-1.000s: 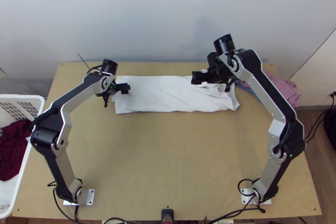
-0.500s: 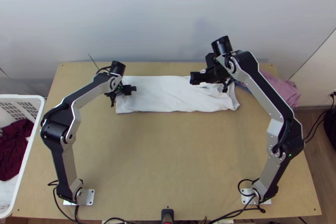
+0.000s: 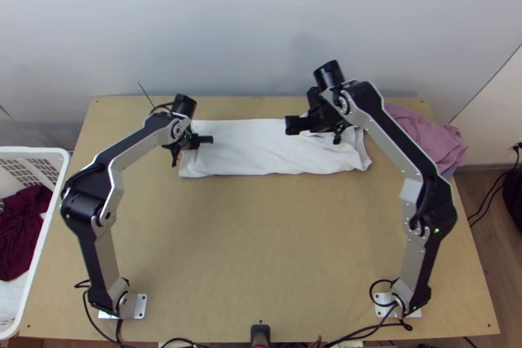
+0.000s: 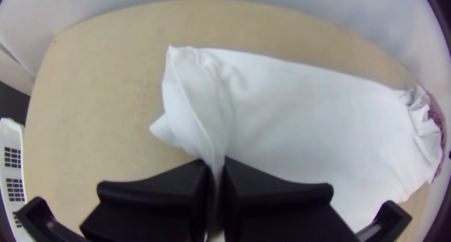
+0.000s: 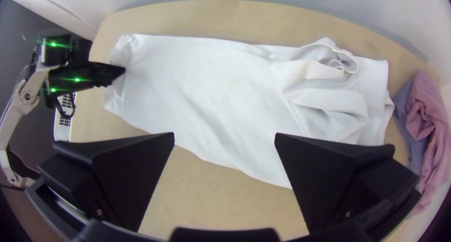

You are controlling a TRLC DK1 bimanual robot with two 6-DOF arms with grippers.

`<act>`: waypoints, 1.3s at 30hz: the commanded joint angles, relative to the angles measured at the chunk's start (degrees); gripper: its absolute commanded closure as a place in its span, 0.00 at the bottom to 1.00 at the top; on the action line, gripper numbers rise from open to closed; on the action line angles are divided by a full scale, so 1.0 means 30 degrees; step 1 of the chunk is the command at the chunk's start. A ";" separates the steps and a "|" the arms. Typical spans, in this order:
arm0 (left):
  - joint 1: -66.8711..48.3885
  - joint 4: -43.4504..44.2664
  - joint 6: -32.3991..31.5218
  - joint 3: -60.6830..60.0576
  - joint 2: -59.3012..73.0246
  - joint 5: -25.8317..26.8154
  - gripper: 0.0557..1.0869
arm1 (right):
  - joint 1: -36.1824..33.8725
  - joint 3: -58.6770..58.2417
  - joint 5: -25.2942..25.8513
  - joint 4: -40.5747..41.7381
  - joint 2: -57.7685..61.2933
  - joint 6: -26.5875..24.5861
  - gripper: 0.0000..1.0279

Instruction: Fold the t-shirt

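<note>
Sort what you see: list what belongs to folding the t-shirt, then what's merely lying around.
For the fold:
white t-shirt, laid in a long strip
left gripper, jaws shut on its end
right gripper, jaws open

Lying about:
pink cloth
bluish cloth
white basket holding dark red cloth

White tee (image 3: 251, 152), long strip on tbl (image 3: 261, 243); L pincer (image 3: 206, 140) @ L end; R pincer (image 3: 291, 125) above

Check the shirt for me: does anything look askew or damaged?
Yes: the end of the white t-shirt nearest the pink cloth is rumpled into loose folds, while its middle lies nearly flat. At the other end, the left gripper pinches gathered fabric. I see no damage.
</note>
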 commanded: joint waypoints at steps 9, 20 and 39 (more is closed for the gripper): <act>0.0035 -0.1321 -0.0168 0.1666 -0.2853 0.0631 0.96 | 0.1617 0.1931 -0.0121 0.0083 0.5232 0.0095 0.03; -0.0141 -0.2024 -0.0461 0.2193 -0.3292 0.1158 0.96 | 0.1324 0.1960 -0.0121 0.0230 0.7078 0.0036 0.04; 0.2057 -0.2991 -0.0051 0.1988 -0.4230 0.1979 0.96 | 0.0006 0.6267 -0.2582 -0.2641 0.2302 0.0622 0.03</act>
